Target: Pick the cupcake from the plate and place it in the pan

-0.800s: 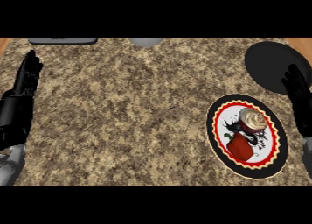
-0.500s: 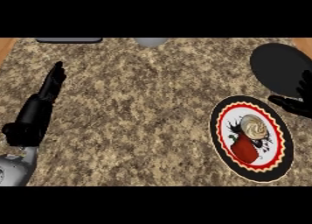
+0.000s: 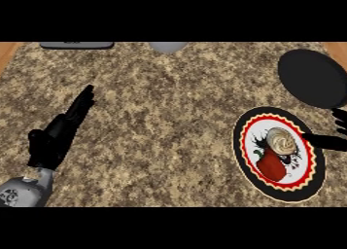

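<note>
The cupcake (image 3: 281, 141), with pale swirled frosting, sits on the upper part of a round plate (image 3: 244, 154) that has a red, black and cream rim. A red pepper-like item (image 3: 271, 166) lies below it on the same plate. The black pan (image 3: 314, 79) rests at the counter's far right, above the plate. My right hand (image 3: 337, 136) comes in from the right edge, its thumb stretched towards the cupcake and its fingers spread above; it holds nothing. My left hand (image 3: 62, 131) lies over the counter at the left with straight fingers pointing up and right.
The speckled stone counter (image 3: 168, 112) spreads between the two hands. A dark flat object (image 3: 77, 45) lies at the top left edge and a grey rounded object (image 3: 168, 46) at the top middle. Wooden strips show at both upper corners.
The view has shifted, so the plate and pan sit further right. My left hand has moved inward from the left edge. My right hand has dropped from the pan towards the cupcake.
</note>
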You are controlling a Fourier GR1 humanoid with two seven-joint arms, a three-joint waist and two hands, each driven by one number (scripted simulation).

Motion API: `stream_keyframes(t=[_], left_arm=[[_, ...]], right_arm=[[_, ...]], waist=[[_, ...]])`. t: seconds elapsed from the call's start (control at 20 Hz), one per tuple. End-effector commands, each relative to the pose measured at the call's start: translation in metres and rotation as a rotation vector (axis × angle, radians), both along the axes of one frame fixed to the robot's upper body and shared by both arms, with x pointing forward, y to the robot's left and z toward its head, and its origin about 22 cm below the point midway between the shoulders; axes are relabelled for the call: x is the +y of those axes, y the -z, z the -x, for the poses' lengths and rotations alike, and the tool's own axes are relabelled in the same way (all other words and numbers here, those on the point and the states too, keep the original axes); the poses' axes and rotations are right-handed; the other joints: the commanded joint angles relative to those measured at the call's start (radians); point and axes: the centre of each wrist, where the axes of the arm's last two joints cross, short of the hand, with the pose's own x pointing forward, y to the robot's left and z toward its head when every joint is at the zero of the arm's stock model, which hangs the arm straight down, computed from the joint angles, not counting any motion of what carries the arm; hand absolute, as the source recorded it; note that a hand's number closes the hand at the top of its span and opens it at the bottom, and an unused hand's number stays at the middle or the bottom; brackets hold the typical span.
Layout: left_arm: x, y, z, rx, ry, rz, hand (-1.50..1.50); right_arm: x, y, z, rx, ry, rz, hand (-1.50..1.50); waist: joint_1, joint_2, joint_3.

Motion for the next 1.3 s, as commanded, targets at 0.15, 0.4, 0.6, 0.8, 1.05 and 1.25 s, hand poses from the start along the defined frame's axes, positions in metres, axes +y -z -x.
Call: stream_keyframes(t=[0.15,0.4,0.6,0.8,1.05,1.25], left_arm=[[-0.002,-0.006,-0.014,0.022,0.001,0.001,0.00],[-0.005,0.005,-0.002,0.040,0.039,-0.004,0.00],[-0.009,-0.004,-0.018,0.021,0.040,0.009,0.00],[-0.015,0.000,-0.016,0.028,0.067,0.019,0.00],[-0.020,0.008,-0.004,0.038,0.066,0.006,0.00],[-0.018,-0.012,-0.011,0.028,0.054,0.009,0.00]], right_arm=[[0.015,-0.027,-0.010,0.296,-0.150,0.051,-1.50],[0.008,-0.088,-0.046,0.519,-0.216,0.097,-1.50],[0.031,-0.107,-0.073,0.738,-0.334,0.058,-1.50],[0.034,-0.085,-0.086,0.911,-0.420,-0.052,-1.50],[0.066,-0.087,-0.113,1.003,-0.459,-0.098,-1.50],[0.068,-0.087,-0.121,1.041,-0.432,-0.062,-1.50]], waist=[[-0.005,-0.006,0.000],[0.024,-0.003,0.000],[0.045,0.005,-0.001],[0.045,0.007,0.001],[0.046,0.001,0.001],[0.028,-0.003,0.002]])
